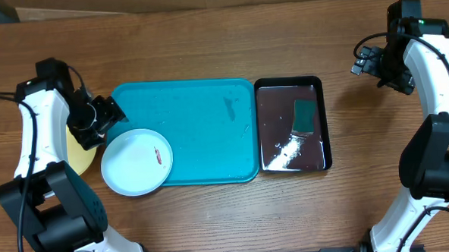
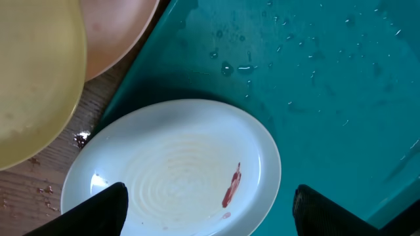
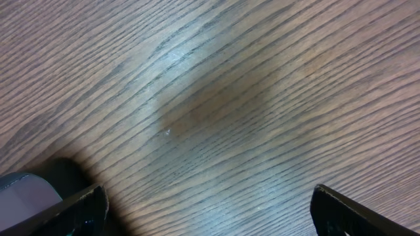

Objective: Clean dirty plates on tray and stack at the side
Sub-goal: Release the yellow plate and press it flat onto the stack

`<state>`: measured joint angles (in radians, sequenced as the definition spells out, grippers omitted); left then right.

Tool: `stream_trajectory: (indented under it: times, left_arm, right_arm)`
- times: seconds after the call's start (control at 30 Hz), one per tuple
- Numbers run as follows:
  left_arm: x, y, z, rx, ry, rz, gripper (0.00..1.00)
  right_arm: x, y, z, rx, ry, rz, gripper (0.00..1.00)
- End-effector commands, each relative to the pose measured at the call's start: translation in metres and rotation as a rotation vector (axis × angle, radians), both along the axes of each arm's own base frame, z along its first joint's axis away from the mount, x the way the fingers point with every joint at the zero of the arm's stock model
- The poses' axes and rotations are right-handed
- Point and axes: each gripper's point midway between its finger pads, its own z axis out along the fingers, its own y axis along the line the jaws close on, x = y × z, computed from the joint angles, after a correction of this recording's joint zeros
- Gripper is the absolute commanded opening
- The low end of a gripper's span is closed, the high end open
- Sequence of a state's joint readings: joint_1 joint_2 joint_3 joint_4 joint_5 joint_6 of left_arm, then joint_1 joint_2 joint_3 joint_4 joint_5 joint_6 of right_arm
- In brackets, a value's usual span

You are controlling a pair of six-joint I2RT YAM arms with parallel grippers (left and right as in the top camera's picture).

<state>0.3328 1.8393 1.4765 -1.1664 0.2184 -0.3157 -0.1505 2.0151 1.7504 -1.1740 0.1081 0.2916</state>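
Note:
A pale blue-white plate (image 1: 136,162) with a red smear lies over the front left corner of the turquoise tray (image 1: 202,134), partly on the table. In the left wrist view the plate (image 2: 170,164) lies right below my open, empty left gripper (image 2: 210,216). A yellow-green plate (image 1: 77,154) lies on the table left of the tray, partly under my left arm. It shows in the left wrist view (image 2: 33,85) on top of a pale plate (image 2: 121,33). Overhead, my left gripper (image 1: 111,111) hovers at the tray's left edge. My right gripper (image 1: 363,61) is open over bare wood at the far right (image 3: 210,210).
A glossy black pan (image 1: 266,124) stands right of the tray, holding a green sponge (image 1: 306,115) and showing white glare (image 1: 288,150). Water drops dot the tray (image 2: 315,78). Crumbs lie on the wood by the plates (image 2: 81,137).

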Motion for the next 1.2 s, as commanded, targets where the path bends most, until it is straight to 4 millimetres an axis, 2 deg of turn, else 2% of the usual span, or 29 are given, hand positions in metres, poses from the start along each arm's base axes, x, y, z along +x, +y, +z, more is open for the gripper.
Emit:
stream_trajectory:
  times: [0.0,0.03,0.1,0.13,0.2,0.23,0.33,0.4,0.47,0.5,0.63,0.83,1.0,1.17]
  left_arm:
    - [0.004,0.019,0.01,0.083,-0.034,0.087,0.78]
    - [0.007,0.023,0.011,0.085,-0.049,0.106,0.75]
    - [0.008,0.027,0.011,0.076,-0.059,0.127,0.6]
    - [0.007,0.027,0.011,0.072,-0.057,0.13,0.46]
    - [0.002,0.028,0.01,0.079,-0.034,0.124,0.29]
    - [-0.001,0.031,0.01,0.098,-0.022,0.122,0.26]
    - [-0.007,0.048,0.008,0.181,0.006,0.165,0.28]
    - [-0.002,0.059,0.009,0.221,-0.016,0.181,0.29]
    - [0.002,0.07,0.01,0.278,-0.026,0.205,0.07]
    - [-0.001,0.076,0.01,0.311,-0.013,0.24,0.04]
    - [-0.012,0.097,0.01,0.429,0.031,0.351,0.04]
    - [-0.01,0.103,-0.01,0.451,0.051,0.35,0.04]
    - [0.0,0.105,-0.036,0.436,0.064,0.332,0.04]
    - [0.023,0.101,-0.053,0.384,0.004,0.252,0.04]
  right_arm:
    - [0.004,-0.002,0.008,-0.006,-0.024,-0.007,1.0]
    - [0.004,-0.002,0.008,-0.006,-0.024,-0.007,1.0]
    - [0.004,-0.002,0.008,-0.006,-0.024,-0.007,1.0]
    - [0.004,-0.002,0.008,-0.006,-0.024,-0.007,1.0]
    - [0.004,-0.002,0.008,-0.007,-0.024,-0.007,1.0]
    - [0.004,-0.002,0.008,-0.006,-0.024,-0.007,1.0]
    - [0.004,-0.002,0.008,-0.006,-0.024,-0.007,1.0]
    - [0.004,-0.002,0.008,-0.006,-0.024,-0.007,1.0]
    - [0.004,-0.002,0.008,-0.006,-0.024,-0.007,1.0]
    - [0.004,-0.002,0.008,-0.006,-0.024,-0.007,1.0]
    - [0.004,-0.002,0.008,-0.006,-0.024,-0.007,1.0]
    - [0.004,-0.002,0.008,-0.006,-0.024,-0.007,1.0]
    - [0.004,-0.002,0.008,-0.006,-0.024,-0.007,1.0]
    - [0.004,-0.002,0.008,-0.006,-0.024,-0.007,1.0]
